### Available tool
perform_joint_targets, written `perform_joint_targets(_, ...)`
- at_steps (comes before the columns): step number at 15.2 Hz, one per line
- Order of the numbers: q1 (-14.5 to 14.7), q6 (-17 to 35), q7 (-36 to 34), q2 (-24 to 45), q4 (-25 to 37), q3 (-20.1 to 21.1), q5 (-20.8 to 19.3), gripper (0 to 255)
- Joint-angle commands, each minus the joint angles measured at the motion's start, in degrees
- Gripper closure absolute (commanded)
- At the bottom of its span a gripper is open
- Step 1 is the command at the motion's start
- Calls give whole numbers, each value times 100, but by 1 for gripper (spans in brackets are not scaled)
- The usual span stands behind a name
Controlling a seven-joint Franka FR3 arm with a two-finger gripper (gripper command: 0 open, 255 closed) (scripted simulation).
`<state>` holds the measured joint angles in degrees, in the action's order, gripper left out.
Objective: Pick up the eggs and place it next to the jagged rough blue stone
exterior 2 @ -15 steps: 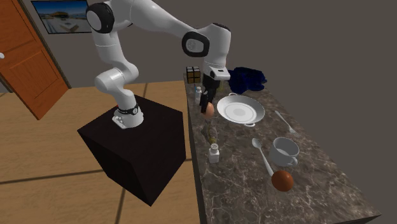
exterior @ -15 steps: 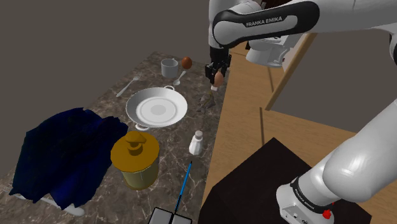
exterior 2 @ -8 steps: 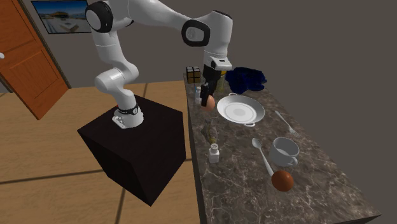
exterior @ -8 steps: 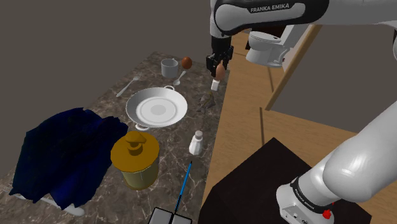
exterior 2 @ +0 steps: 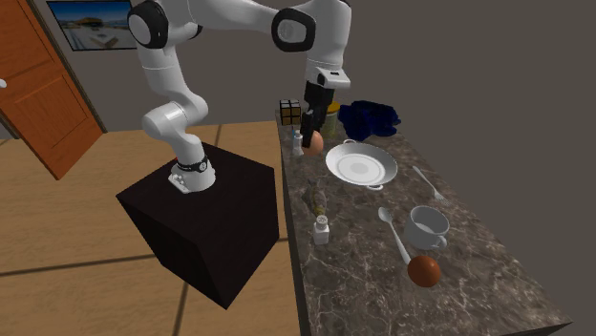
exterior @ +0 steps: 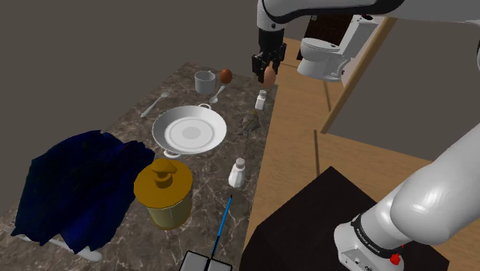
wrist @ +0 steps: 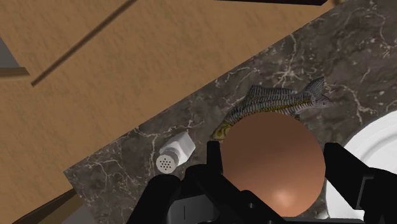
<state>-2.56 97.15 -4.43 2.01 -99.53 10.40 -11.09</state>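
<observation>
My gripper (exterior: 266, 73) is shut on a brown egg (exterior: 268, 75), held well above the marble table's edge (exterior: 258, 146). In the wrist view the egg (wrist: 273, 167) sits clasped between the two black fingers (wrist: 214, 154), over a small grey fish (wrist: 280, 102). From the second exterior view, the egg (exterior 2: 313, 143) hangs beside the white pan (exterior 2: 361, 167). The jagged dark blue stone (exterior: 77, 185) lies at the table's near left end in the shoulder view, far from the gripper. A second brown egg (exterior: 225, 75) rests on the table by a white cup (exterior: 205, 81).
The white pan (exterior: 189, 131), a yellow lidded pot (exterior: 164, 192), two white shakers (exterior: 238, 172) (exterior: 261, 99), a fork (exterior: 154, 104), a spoon (exterior: 216, 94) and a blue pen (exterior: 221, 223) lie between gripper and stone. A colour cube (exterior 2: 290, 111) stands near the stone (exterior 2: 372, 116).
The gripper has risen with the egg over the last second, lifting higher above the table's edge. The shaker below it has come into sight.
</observation>
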Motion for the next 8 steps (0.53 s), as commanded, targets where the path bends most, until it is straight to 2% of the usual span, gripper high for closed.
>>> perform_joint_targets(1,1,-162,30,4,168,0,3,255)
perform_joint_targets(2,2,-226,40,8,236,1,4,255)
perform_joint_targets(8,429,-430,-750,125,406,392,35,255)
